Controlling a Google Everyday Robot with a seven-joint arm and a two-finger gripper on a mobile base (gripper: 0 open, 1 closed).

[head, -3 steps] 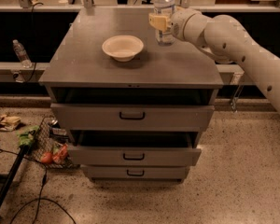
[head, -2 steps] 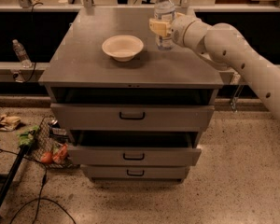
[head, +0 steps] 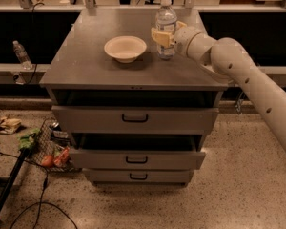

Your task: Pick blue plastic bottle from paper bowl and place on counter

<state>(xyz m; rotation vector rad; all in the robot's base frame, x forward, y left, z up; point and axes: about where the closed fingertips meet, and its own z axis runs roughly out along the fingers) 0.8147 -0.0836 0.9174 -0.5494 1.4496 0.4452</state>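
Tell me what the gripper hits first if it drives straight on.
The gripper, over the counter, points toward picture-left with the blue plastic bottle between its jaws. Going straight on, it would probably push the bottle into the paper bowl, though depth is unclear.

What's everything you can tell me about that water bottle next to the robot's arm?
The blue plastic bottle is tall and made of clear plastic, with a white screw cap and a pale label around its middle. It stands upright towards the back right of the grey counter, just right of the paper bowl, outside it and not touching it. Its base appears to rest on the counter. The gripper reaches in from the right, its jaws open around the bottle's middle.
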